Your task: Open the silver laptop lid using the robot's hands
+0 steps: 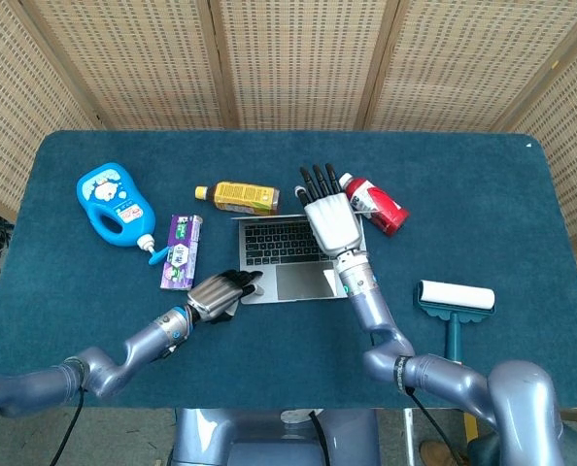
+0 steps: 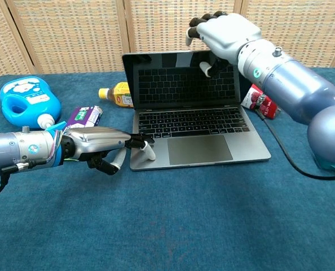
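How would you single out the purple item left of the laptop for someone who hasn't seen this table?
Start at the open laptop in the middle of the blue table. Just to its left lies a small flat purple box, lengthwise, between the laptop and a blue jug. It is the only purple, box-shaped thing; its neighbours are bottles.
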{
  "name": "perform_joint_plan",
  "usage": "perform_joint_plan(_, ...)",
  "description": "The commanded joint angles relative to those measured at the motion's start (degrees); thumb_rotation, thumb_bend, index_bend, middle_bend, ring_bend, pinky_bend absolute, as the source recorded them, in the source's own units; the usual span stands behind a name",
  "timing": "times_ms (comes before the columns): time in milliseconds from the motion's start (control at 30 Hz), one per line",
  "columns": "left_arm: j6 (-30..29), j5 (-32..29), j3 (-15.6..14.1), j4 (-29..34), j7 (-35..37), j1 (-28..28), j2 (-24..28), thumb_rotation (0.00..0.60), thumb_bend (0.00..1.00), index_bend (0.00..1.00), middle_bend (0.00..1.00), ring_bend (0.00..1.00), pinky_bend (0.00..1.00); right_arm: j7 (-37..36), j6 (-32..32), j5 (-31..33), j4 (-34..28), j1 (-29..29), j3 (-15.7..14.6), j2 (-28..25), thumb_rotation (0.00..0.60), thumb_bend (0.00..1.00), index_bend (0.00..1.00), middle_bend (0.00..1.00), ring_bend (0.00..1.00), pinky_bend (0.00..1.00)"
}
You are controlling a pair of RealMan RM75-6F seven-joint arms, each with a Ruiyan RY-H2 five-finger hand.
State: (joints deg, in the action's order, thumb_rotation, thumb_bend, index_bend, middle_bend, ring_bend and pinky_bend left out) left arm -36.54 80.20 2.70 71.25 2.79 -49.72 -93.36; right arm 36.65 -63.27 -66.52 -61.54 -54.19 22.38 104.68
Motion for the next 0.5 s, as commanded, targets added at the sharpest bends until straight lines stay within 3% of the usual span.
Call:
perform_joint_plan(33, 0.18, -0.4, -0.01, 0.01, -0.38, -0.12, -0.04, 0.6, 1.0, 0.2, 0.03, 0.12, 0.12, -0.09, 0.28, 0.81, 0.79, -0.17, 0.41, -0.38, 0.6, 0.64, 0.27, 0.14, 0.05, 0.05)
perform_joint_plan(500, 0.78, -2.22, -0.24, -0.14, -1.97, -0.44, -0.14, 0.6, 1.0, 0.2, 0.03, 0.12, 0.12, -0.92, 0.29, 2.45, 2.11, 0.06, 1.15, -3.91, 0.6, 0.63, 0.27, 0.14, 0.05, 0.06)
